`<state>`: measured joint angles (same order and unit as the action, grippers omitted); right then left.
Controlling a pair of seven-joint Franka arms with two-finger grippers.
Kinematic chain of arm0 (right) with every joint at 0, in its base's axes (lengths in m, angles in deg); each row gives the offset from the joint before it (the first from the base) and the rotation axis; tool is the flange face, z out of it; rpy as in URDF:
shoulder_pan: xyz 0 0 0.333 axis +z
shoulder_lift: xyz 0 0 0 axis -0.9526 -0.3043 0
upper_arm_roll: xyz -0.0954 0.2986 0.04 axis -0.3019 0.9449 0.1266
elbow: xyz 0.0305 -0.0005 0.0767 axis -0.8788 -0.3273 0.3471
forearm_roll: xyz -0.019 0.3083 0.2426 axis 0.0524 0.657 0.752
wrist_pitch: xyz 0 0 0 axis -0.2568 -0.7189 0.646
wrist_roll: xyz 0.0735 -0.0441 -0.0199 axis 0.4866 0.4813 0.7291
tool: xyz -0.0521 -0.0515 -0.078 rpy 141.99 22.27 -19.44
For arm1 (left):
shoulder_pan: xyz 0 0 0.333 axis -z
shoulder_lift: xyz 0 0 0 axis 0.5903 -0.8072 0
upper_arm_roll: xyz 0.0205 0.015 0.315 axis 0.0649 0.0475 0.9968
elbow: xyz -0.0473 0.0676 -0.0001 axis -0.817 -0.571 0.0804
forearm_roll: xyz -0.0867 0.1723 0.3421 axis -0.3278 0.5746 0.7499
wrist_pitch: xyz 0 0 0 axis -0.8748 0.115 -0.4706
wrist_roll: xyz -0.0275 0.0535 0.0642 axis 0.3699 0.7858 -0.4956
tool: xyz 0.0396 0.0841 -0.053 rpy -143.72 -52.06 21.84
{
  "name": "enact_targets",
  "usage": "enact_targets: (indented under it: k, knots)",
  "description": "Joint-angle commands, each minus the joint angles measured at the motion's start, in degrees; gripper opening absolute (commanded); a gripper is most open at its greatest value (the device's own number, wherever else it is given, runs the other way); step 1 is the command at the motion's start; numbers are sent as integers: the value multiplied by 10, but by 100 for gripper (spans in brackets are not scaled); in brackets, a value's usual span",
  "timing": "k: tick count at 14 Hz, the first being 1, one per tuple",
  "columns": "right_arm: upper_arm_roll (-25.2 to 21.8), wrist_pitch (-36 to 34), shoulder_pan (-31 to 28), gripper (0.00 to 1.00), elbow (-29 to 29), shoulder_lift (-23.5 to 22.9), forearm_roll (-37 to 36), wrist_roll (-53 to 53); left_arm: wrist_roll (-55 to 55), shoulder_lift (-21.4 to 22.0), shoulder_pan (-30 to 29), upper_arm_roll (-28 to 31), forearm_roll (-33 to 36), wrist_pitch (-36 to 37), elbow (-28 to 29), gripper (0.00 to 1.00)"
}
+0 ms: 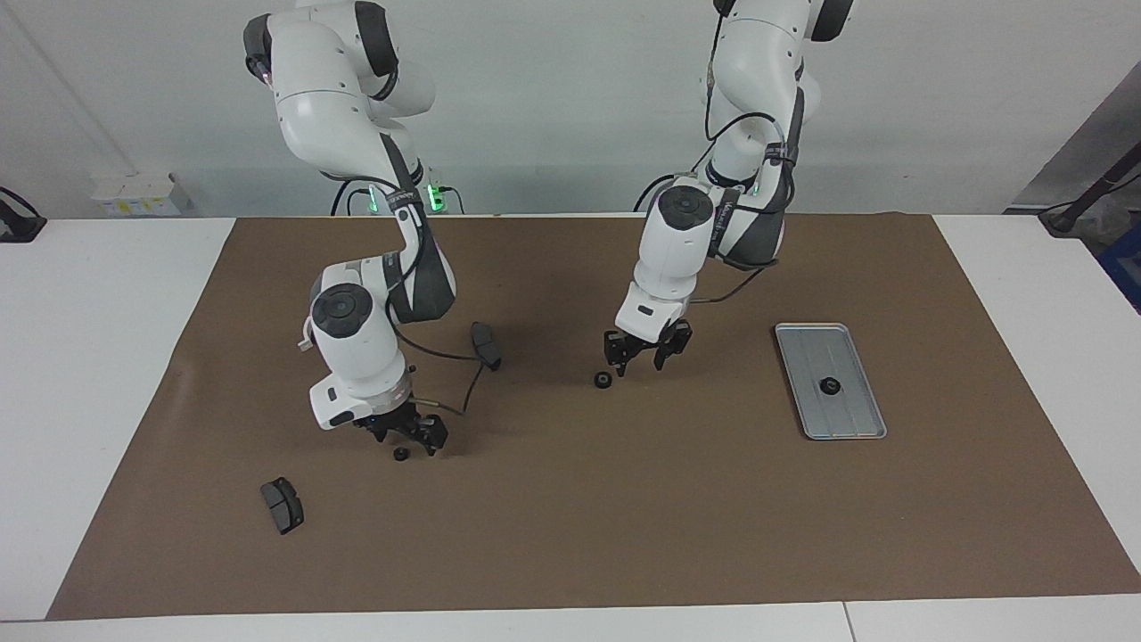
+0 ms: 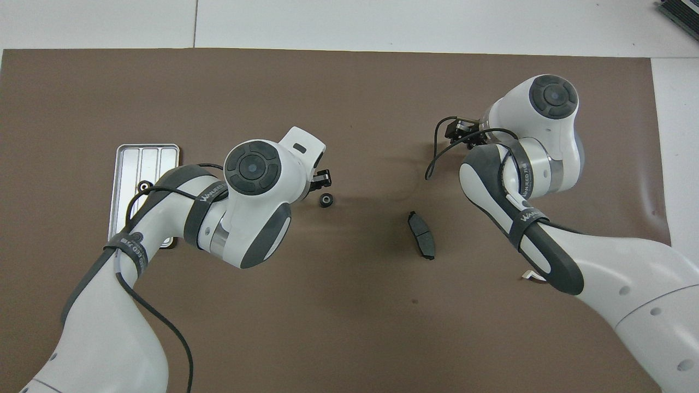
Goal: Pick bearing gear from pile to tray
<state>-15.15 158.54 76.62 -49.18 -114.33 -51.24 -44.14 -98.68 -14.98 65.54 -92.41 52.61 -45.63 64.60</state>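
Observation:
Three small black bearing gears show. One gear (image 1: 830,385) (image 2: 144,187) lies in the ribbed silver tray (image 1: 851,423) (image 2: 143,158) at the left arm's end. Another gear (image 1: 603,381) (image 2: 326,200) lies mid-mat, and my left gripper (image 1: 642,358) (image 2: 323,177) hangs open just above and beside it, holding nothing. The smallest gear (image 1: 401,455) sits low between the fingers of my open right gripper (image 1: 408,439). In the overhead view the right arm hides that gear.
One dark brake pad (image 1: 486,345) (image 2: 421,243) lies between the two grippers, nearer the robots. Another brake pad (image 1: 282,505) lies farther out at the right arm's end. The white half-ring (image 1: 305,342) is mostly hidden by the right arm. A brown mat (image 1: 624,535) covers the table.

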Motion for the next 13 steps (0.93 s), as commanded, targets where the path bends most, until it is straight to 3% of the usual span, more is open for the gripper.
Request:
enact_targets:
  k: [1,3,5,11,13]
  knots:
    - [8,43,-11,81,-27,1,-5,12,-8,-30,17,10,-4,-15,-30,69]
    - [7,48,-12,71,-26,-2,-5,11,-9,-61,35,11,4,-15,-45,69]
    - [7,48,-20,58,-26,-2,-6,11,-7,-65,44,12,3,-4,-49,69]
    - [7,53,-20,0,-25,-2,-6,-1,13,-72,42,11,4,-8,-38,68]
    - [7,55,-18,0,-24,0,-6,-14,13,-76,42,11,4,-9,-37,65]
